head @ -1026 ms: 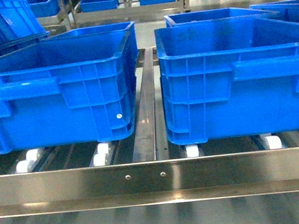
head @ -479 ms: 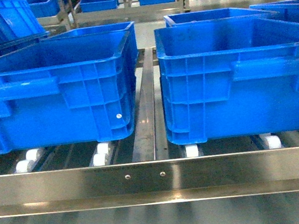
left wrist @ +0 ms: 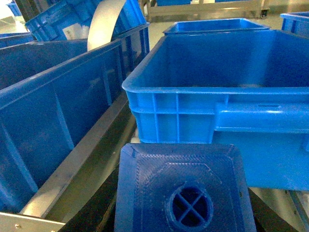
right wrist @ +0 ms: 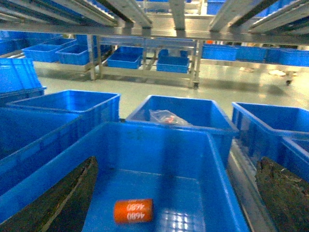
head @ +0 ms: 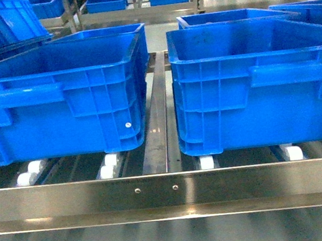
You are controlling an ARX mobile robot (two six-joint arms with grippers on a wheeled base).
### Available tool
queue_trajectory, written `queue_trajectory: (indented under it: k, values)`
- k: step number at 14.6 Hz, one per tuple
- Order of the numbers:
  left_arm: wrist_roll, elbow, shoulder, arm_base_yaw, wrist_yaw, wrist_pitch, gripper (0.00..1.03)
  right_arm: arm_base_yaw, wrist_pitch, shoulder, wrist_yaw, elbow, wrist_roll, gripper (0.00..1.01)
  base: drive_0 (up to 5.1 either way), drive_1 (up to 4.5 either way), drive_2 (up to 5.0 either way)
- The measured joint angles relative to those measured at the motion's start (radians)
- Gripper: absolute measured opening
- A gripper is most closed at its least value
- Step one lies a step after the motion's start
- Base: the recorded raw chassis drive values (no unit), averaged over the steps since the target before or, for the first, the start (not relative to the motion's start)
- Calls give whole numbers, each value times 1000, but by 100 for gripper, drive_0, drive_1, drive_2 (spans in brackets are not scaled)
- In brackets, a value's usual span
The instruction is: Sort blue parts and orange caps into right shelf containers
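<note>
Sorting, item listing. Right gripper point(right wrist: 176, 198): fingers spread, empty, held above the near-right container point(right wrist: 159, 145); one orange cap point(right wrist: 133, 211) lies on that container's floor. Left gripper: jaws closed on a blue part point(left wrist: 183, 191), which fills its view, near the neighbouring container point(left wrist: 217, 92). Advised: the part is carried over that rim and released low.

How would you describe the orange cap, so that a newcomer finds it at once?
Start at the steel shelf and take the near blue crate under the right gripper. The orange cap lies on its side on that crate's floor. It is the only orange thing there, with white "4680" lettering.
</note>
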Motion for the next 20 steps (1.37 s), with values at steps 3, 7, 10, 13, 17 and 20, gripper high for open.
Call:
queue_trajectory:
  k: [3, 7, 10, 13, 17, 20]
  values:
    - [0, 0, 0, 0, 0, 0, 44, -26, -84, -140, -41, -268, 3, 98, 0, 0, 0]
    - [-57, 119, -23, -53, -158, -235, 44, -16, -89, -170, -41, -313, 3, 98, 0, 0, 0]
    - [-76, 410, 178, -87, -76, -243, 44, -16, -89, -170, -41, -313, 3, 98, 0, 0, 0]
    - [-43, 846, 521, -128, -40, -369, 44, -16, -90, -170, -41, -313, 3, 98, 0, 0, 0]
    - [-7, 1068, 718, -146, -15, -299, 90, -16, -90, -170, -41, -313, 3, 98, 0, 0, 0]
    - [19, 686, 419, -150, 29, -36, 98, -16, -90, -170, -41, -313, 3, 98, 0, 0, 0]
